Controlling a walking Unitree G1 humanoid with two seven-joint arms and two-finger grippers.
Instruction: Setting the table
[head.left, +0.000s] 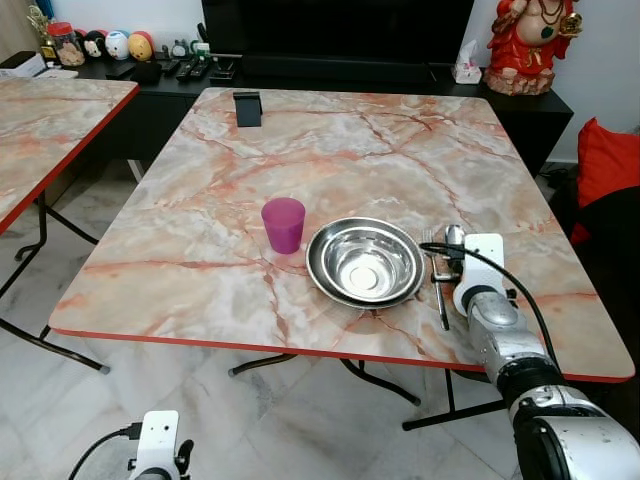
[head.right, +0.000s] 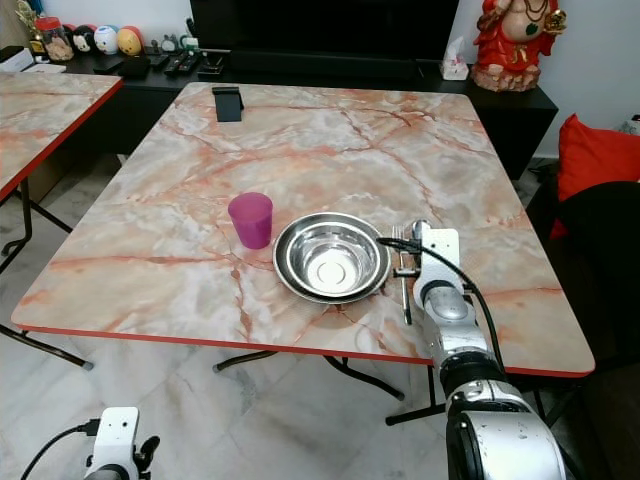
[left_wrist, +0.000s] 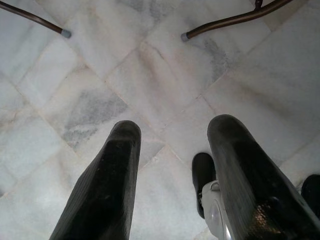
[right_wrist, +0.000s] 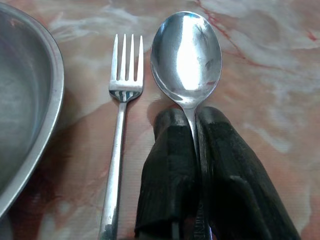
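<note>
Spoon (right_wrist: 186, 55) lies on the table's right side, at 3 o'clock from the bowl (head.left: 365, 262), bowl-end pointing to 12. Right gripper (right_wrist: 196, 127) is pinched tight on the spoon's handle, fingers (right_wrist: 167, 165) pressed either side w/ almost no gap; handle beyond the pinch is hidden btwn them. Fork (right_wrist: 120, 125) sits just beside the spoon, btwn it and the bowl, tines to 12, its lower end cut off in the right wrist view. Steel bowl is empty, shiny, near the table's front edge. Purple cup (head.left: 283, 224) stands upright at 9–10 o'clock from the bowl, just beside its rim; can't tell if they touch.

Table (head.left: 200, 180) is pink-orange marble pattern w/ a red edge, on folding metal legs. Small dark object (head.left: 247, 108) at its far side, around 11 o'clock; too small to identify. A second table (head.left: 50, 120) w/ the same top stands at 9 o'clock, cut off by the frame.

Left gripper (left_wrist: 172, 135) hangs low over the white marble floor tiles (left_wrist: 150, 75), fingers apart, holding nothing.

Room: dark low cabinet (head.left: 160, 90) at 12 carrying small round figurines, remotes, a tissue box (head.left: 466, 68); red statue (head.left: 530, 40) at 1 o'clock, top cut off. Red cushion (head.left: 608, 160) at 3 o'clock. No readable writing anywhere.
</note>
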